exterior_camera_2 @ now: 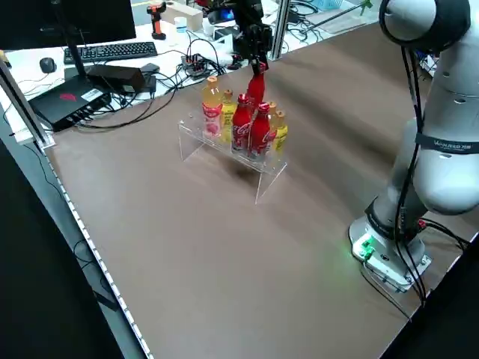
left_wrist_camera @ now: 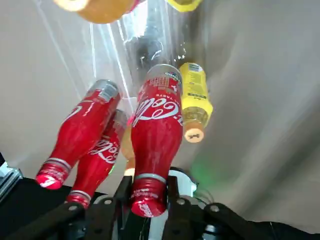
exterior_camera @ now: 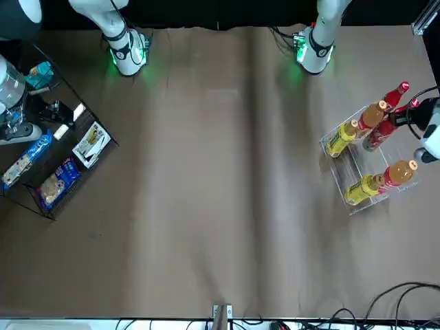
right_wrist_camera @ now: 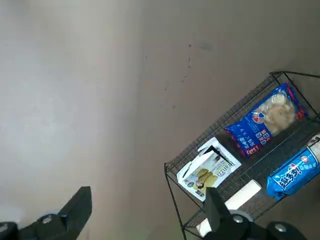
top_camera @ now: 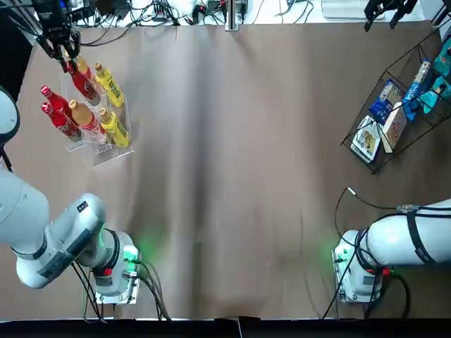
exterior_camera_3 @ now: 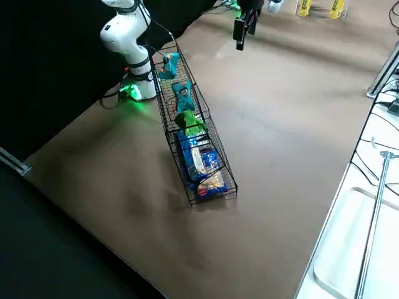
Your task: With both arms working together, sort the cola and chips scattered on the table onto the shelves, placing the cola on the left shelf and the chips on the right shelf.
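The surface (top_camera: pixel 232 211) held two racks, set far apart so each kind had its own home. Far right was the black wire rack (top_camera: pixel 373 166), tilted, maybe so packets lean back and don't fall out. Far left was the clear rack (exterior_camera_2: pixel 266 179), with steps, likely so bottles stood in rows.

The right claw (right_wrist_camera: pixel 147 205) hung at the far right, beside the black rack, spread wide with nothing in it, since its chips looked done. The left claw (left_wrist_camera: pixel 148 192), at the far left, was squeezing one cola bottle (left_wrist_camera: pixel 157 125) near its cap, I think to keep it straight while it went in its spot. I couldn't tell if that bottle's weight was on the rack yet.

Now the counting. Two racks, two claws. In the black rack, two big blue snack bags (right_wrist_camera: pixel 267 120), then three small chips packets: two teal packets (exterior_camera_3: pixel 182 96) and one green packet (exterior_camera_3: pixel 191 122). At the clear rack, three colas: the squeezed one and two more red bottles (exterior_camera_2: pixel 241 127). Beside them, two orange-capped bottles (exterior_camera_2: pixel 212 112) and two yellow bottles (exterior_camera: pixel 360 190).
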Motion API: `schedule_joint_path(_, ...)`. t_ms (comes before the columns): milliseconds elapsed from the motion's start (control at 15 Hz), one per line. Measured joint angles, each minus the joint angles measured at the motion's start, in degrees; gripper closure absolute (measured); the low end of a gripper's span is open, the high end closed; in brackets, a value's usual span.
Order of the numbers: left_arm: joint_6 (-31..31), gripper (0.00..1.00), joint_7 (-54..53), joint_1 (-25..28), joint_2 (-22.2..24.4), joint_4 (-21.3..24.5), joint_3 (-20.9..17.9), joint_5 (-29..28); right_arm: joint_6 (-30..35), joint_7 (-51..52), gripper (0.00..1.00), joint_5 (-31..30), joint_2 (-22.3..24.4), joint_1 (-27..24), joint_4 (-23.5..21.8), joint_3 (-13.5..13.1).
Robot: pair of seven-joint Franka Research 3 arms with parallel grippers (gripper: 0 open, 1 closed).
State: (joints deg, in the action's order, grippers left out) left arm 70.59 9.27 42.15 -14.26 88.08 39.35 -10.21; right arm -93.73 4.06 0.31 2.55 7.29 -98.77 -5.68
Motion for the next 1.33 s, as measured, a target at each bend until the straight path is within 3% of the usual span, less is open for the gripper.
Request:
schedule_joint_path(533, 0.0, 0.67, 2.8, 8.1, 1.7, -0.8, -1.2, 0.1, -0.1, 0.0, 0.00, 0.0, 0.1, -0.1, -0.7, 0.1)
schedule_joint_path(1333, 0.2, 0.67, 9.8, 10.3, 1.7, -1.6, -1.5, 0.1, -0.1, 0.0, 0.00, 0.0, 0.1, -0.1, -0.8, 0.3)
